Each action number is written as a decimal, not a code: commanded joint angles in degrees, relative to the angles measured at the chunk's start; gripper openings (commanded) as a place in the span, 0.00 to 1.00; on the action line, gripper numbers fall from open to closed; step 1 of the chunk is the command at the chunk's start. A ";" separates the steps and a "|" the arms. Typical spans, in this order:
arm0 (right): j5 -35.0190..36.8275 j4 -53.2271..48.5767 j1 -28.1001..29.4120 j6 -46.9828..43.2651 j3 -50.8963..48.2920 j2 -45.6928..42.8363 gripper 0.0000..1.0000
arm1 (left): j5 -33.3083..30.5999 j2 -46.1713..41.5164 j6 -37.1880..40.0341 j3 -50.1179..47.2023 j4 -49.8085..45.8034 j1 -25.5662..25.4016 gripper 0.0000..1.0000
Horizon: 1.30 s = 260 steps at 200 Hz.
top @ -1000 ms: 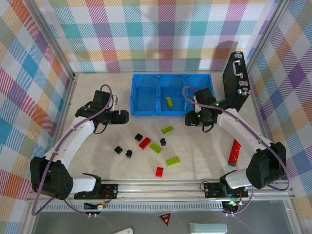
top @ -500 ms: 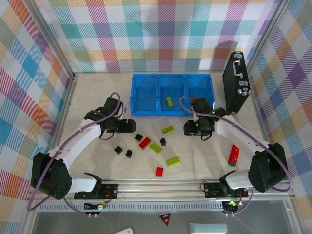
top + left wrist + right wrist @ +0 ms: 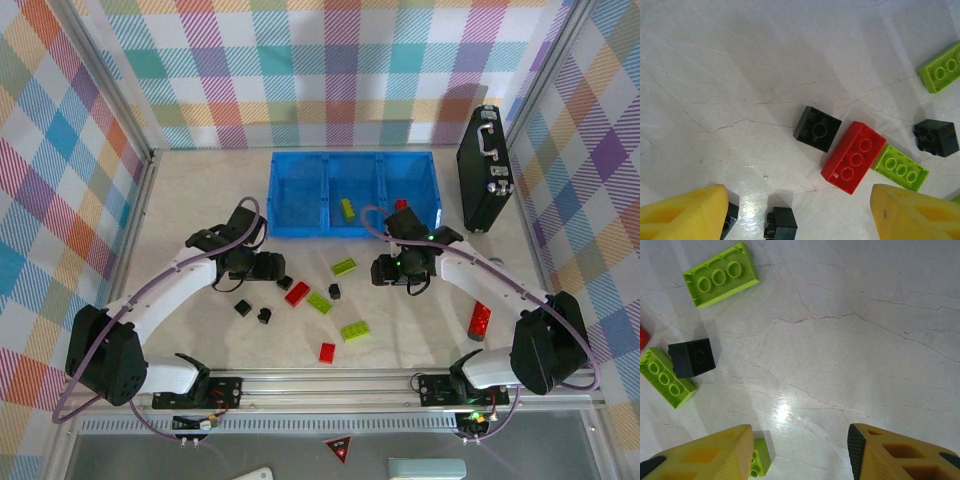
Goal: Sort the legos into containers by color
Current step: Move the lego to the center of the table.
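One green lego [image 3: 347, 209] and one red lego are sorted into the tray [image 3: 298, 206]; the others are left. The left gripper [image 3: 272, 267] and right gripper [image 3: 383, 270] are opened, empty.

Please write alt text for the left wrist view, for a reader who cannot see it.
The open left claw hovers over a white table. Ahead of it a red brick lies between a black brick and a green brick. A second black brick lies nearer the claw.

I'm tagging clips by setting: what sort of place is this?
Probably a robot-manipulation lab cell, not a home: checkered cloth walls on an aluminium frame box in a marble-look tabletop, with a left arm and right arm bolted to a rail.
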 commanded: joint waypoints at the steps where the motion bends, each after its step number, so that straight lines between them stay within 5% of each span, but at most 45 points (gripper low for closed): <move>1: 0.18 0.38 0.44 0.93 -0.95 -0.80 0.54 | -1.31 1.14 -1.44 0.46 -0.27 -1.22 0.73; 102: -1.69 0.91 0.61 0.37 -1.76 -1.00 0.54 | -5.43 2.34 -6.89 -0.04 0.28 -4.46 0.66; 192: -1.79 0.66 0.85 0.58 -2.78 -1.62 0.54 | -7.71 11.81 -17.43 1.07 6.01 -9.15 0.65; 260: -1.62 -0.43 0.88 0.65 -1.91 -2.12 0.54 | -9.19 19.94 -14.81 5.63 4.70 -9.44 0.64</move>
